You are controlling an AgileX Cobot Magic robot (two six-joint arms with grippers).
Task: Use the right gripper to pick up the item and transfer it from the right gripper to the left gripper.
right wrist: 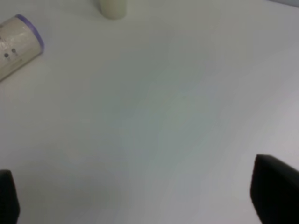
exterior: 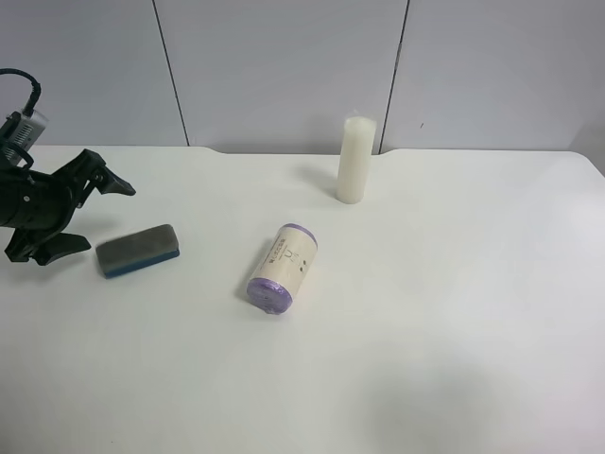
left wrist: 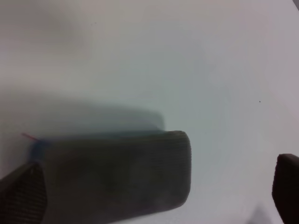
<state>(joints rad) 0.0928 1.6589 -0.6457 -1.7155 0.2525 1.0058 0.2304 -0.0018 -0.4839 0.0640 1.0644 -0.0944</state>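
Note:
The item [exterior: 139, 250], a flat dark grey block with a blue base, lies on the white table at the exterior high view's left. The left gripper [exterior: 108, 218], on the arm with the pale grey wrist box, is open just beside the item's end and does not hold it. In the left wrist view the item [left wrist: 117, 177] shows close up and blurred, ahead of the open left gripper [left wrist: 154, 196]. The right gripper [right wrist: 140, 196] is open and empty over bare table. The right arm is out of the exterior high view.
A cream-labelled roll with purple ends [exterior: 282, 268] lies on its side mid-table and also shows in the right wrist view [right wrist: 16, 39]. A white pillar candle [exterior: 355, 159] stands at the back; its base shows in the right wrist view [right wrist: 112, 7].

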